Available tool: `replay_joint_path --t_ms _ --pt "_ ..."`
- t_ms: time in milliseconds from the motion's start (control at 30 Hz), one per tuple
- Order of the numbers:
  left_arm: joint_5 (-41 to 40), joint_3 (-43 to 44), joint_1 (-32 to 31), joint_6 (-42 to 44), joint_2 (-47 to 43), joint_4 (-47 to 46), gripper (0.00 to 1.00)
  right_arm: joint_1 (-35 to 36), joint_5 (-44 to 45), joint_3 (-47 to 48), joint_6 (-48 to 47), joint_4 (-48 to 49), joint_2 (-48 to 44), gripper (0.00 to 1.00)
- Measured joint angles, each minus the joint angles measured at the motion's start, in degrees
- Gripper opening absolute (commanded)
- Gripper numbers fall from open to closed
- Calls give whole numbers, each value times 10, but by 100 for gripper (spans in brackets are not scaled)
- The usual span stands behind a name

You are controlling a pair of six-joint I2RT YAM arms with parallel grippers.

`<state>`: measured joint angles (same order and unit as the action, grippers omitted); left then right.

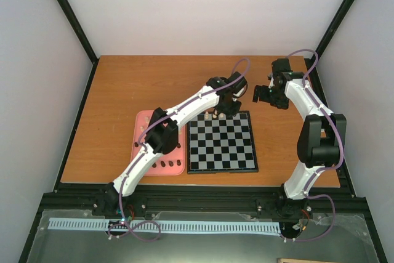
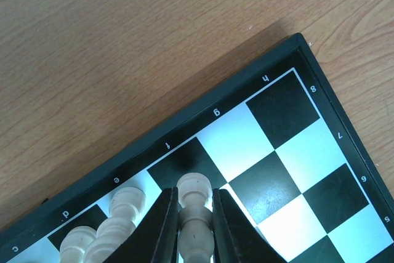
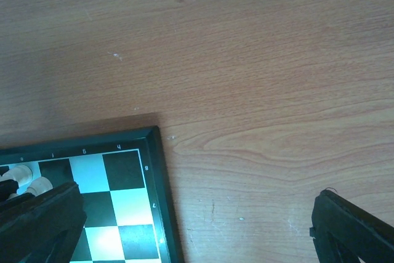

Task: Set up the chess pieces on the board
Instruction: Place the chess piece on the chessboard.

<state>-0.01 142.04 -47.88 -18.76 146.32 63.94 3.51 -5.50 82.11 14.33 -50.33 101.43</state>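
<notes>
The left gripper (image 2: 195, 196) is closed on a cream piece (image 2: 194, 184) at the far row of the board (image 2: 280, 106). The right gripper (image 3: 194, 229) hangs wide open, holding nothing.

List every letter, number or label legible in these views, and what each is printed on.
"c d e f g h": file letters on the board border, left wrist view.
"8 7 6 5": rank numbers on its side border, same view.
"8", "7": same border, right wrist view; letters there too small to read.
Top view: nothing legible. No brand anywhere.
</notes>
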Motion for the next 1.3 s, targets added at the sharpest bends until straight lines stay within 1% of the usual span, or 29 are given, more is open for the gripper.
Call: replay_joint_path --t_ms 200,467,800,967,1300 --pt "0 0 0 3 9 0 15 0 -4 0 0 0 1 100" --pt "-5 0 0 7 15 0 25 0 -9 -3 -1 1 2 100" --pt "-8 0 0 7 16 0 28 0 -12 -4 -1 2 2 100" --pt "-6 0 0 7 16 0 34 0 -15 -4 -1 2 2 100" --pt "2 0 0 7 14 -7 35 0 -21 -4 -1 2 2 100"
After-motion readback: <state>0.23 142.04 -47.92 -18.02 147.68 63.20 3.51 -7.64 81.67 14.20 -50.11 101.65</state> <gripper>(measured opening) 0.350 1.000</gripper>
